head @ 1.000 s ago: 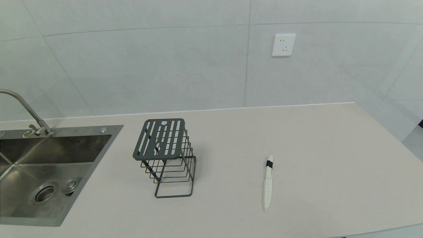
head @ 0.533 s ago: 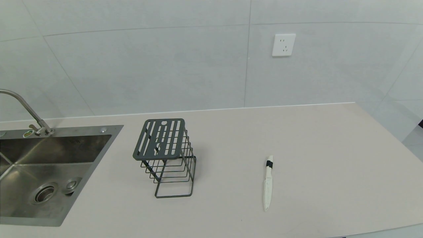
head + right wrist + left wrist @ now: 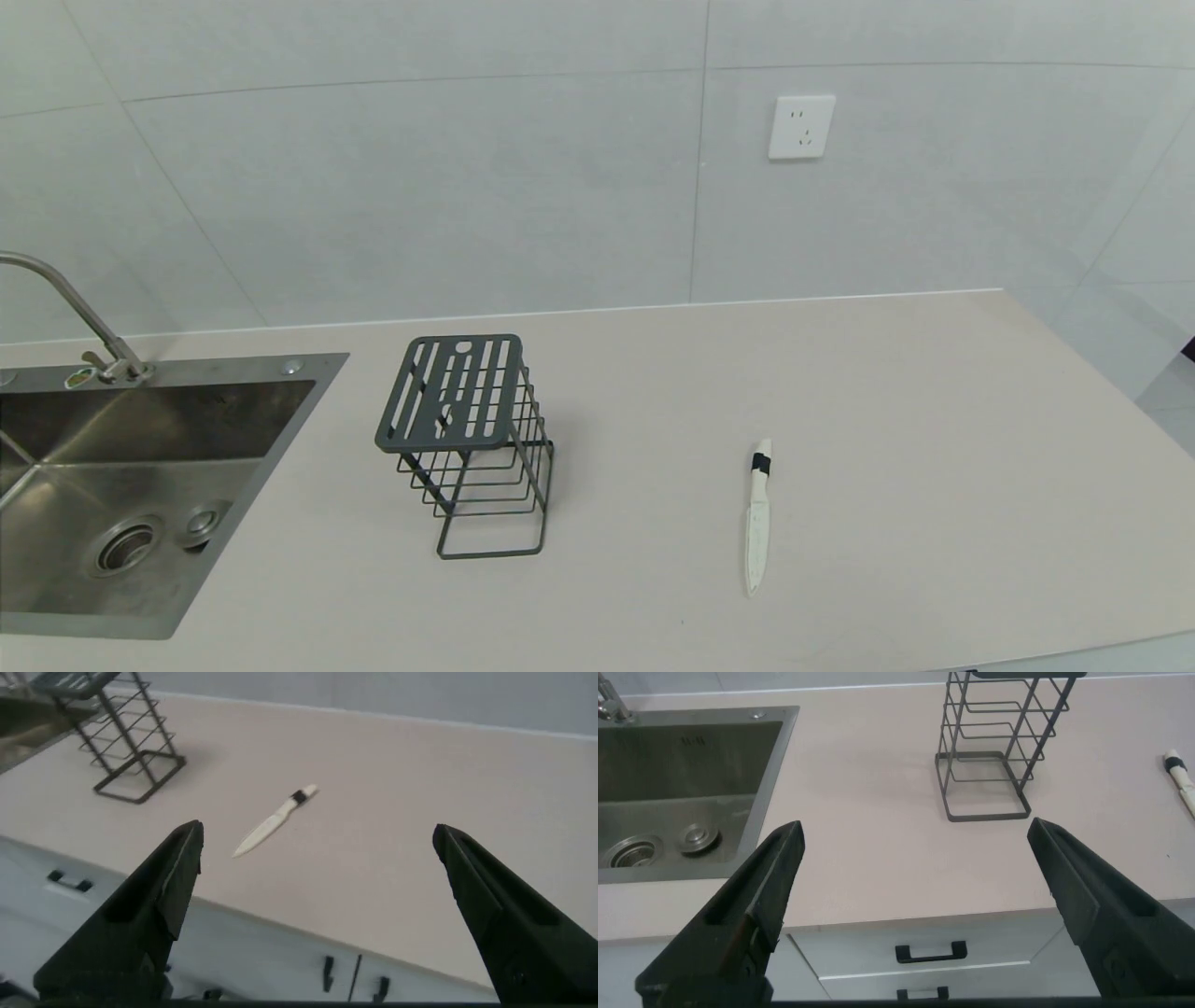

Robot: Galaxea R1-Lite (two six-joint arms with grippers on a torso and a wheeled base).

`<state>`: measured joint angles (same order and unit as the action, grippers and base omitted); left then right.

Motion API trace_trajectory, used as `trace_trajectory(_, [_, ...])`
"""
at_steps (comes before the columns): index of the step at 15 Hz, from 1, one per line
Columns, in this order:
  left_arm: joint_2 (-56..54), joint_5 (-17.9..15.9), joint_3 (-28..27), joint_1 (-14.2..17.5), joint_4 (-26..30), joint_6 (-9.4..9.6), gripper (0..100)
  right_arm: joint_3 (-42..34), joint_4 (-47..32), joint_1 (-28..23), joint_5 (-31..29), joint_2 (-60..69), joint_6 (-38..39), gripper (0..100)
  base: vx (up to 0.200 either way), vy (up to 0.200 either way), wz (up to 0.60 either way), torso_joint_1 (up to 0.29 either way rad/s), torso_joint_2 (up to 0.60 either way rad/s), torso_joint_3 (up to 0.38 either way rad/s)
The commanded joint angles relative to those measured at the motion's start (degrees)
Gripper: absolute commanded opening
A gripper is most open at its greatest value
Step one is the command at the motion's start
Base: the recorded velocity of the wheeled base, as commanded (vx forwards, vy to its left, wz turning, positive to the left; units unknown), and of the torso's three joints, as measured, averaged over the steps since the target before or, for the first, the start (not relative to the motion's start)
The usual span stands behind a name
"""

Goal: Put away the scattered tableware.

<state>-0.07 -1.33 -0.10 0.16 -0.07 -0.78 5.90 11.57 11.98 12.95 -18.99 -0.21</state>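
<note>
Knife (image 3: 758,518) is the tableware to be put away: one slim cream-white piece with a black band near one end. It lies flat on the pale beige stone countertop (image 3: 887,401), its pointed tip toward 6 o'clock and its banded end toward 12 o'clock in the head view. It is placed at about 4 o'clock from the dark grey wire rack with a slotted flat top (image 3: 462,439), well apart from it. The left gripper (image 3: 915,829) is held in front of the counter edge with its black fingers spread wide on nothing. The right gripper (image 3: 318,829) is likewise held back from the counter, fingers wide apart and unloaded, with the knife beyond them. Trouble is judged likely at the pick: so thin a thing lying flat on a hard, smooth top may be skidded away rather than pinched, or be nudged toward the near edge at 6 o'clock and dropped. The rack looks light, so it may be shoved or tipped if the blade is brought down off-line with a slot. No tableware is seen in the rack's slots or among its wires. At 9 o'clock from the rack, the stainless steel sink (image 3: 187,401) holds a round drain strainer (image 3: 126,549) and a smaller round fitting beside it. A curved metal tap (image 3: 65,299) stands at its rear rim.
</note>
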Motion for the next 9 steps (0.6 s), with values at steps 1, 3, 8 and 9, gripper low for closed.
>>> trace_trajectory(1, [0.07, 0.01, 0.01, 0.02, -0.01, -0.01, 100, 2.63, 0.03, 3.40, 0.41, -10.89, 2.14, 100, 0.000, 0.000, 0.00, 0.000, 0.00, 0.000])
trace_trajectory(3, [0.07, 0.01, 0.01, 0.02, -0.01, -0.01, 100, 4.30, 0.12, 3.57, 2.61, -15.90, 2.40, 100, 0.000, 0.000, 0.00, 0.000, 0.00, 0.000])
trace_trajectory(8, [0.07, 0.01, 0.01, 0.02, -0.01, -0.01, 100, 8.87, 0.38, 3.75, 5.25, -29.26, -0.06, 100, 0.000, 0.000, 0.00, 0.000, 0.00, 0.000])
trace_trajectory(9, [0.07, 0.01, 0.01, 0.02, -0.01, -0.01, 100, 9.57, 0.38, 3.75, 5.33, -32.42, -2.96, 100, 0.000, 0.000, 0.00, 0.000, 0.00, 0.000])
